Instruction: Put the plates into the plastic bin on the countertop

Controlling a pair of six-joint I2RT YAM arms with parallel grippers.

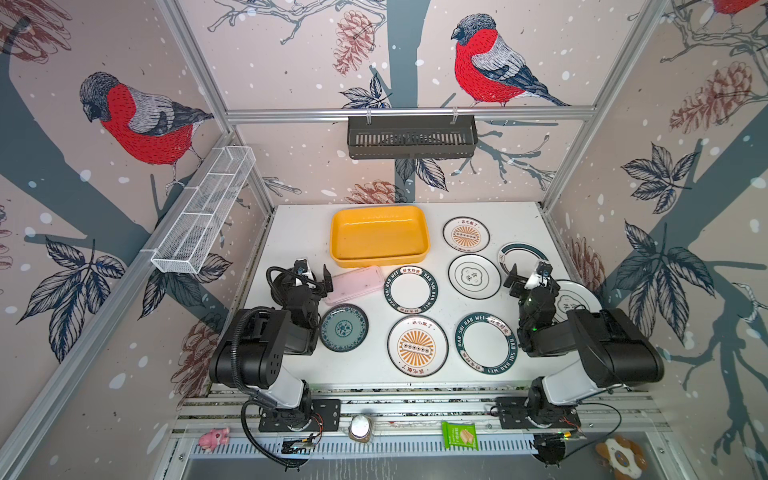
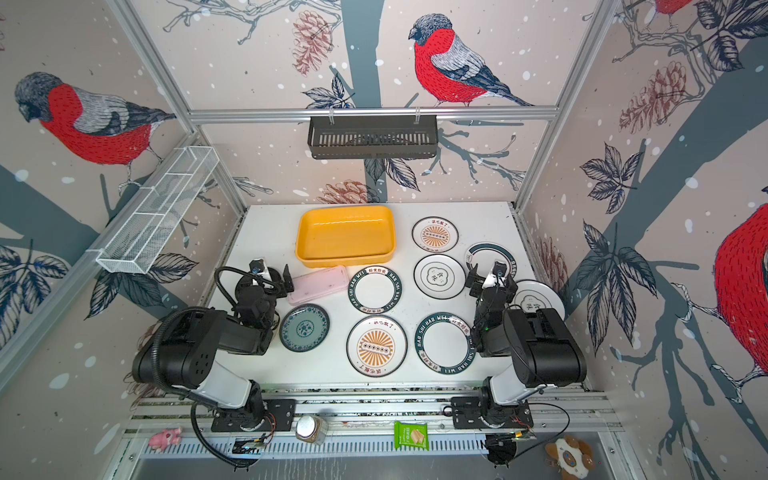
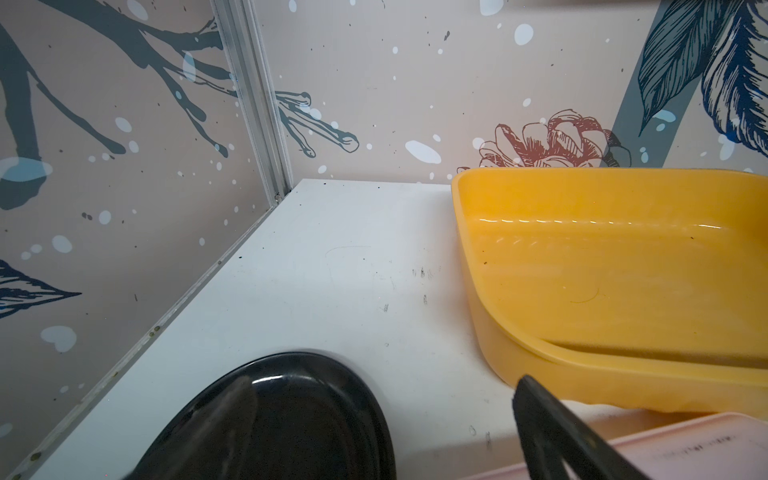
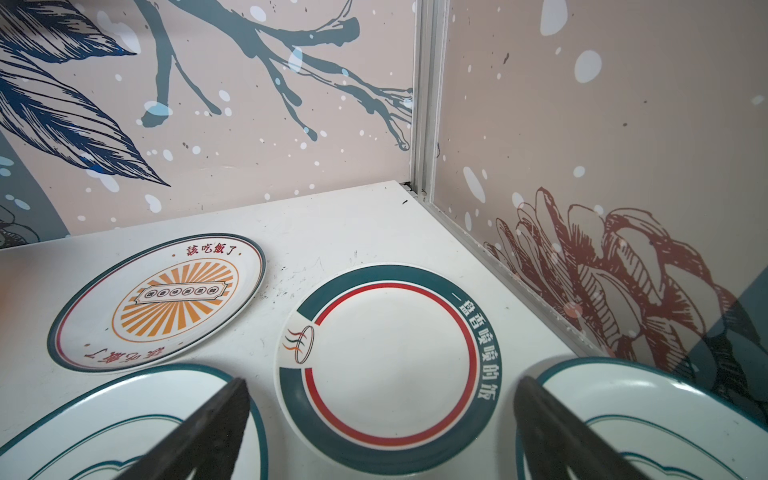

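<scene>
Left gripper (image 3: 384, 382) above black plate (image 3: 299, 419) and right gripper (image 4: 381, 382) both wide open, gripping nothing; plastic bin (image 1: 380, 239) near countertop (image 1: 291, 232) rear edge, plates (image 1: 417, 345) flat in front and rightward, bare surface left of bin.

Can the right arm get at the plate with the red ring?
Probably yes: the right hand is open and the red-ring plate lies flat just ahead of it, nothing on top or in between.
</scene>
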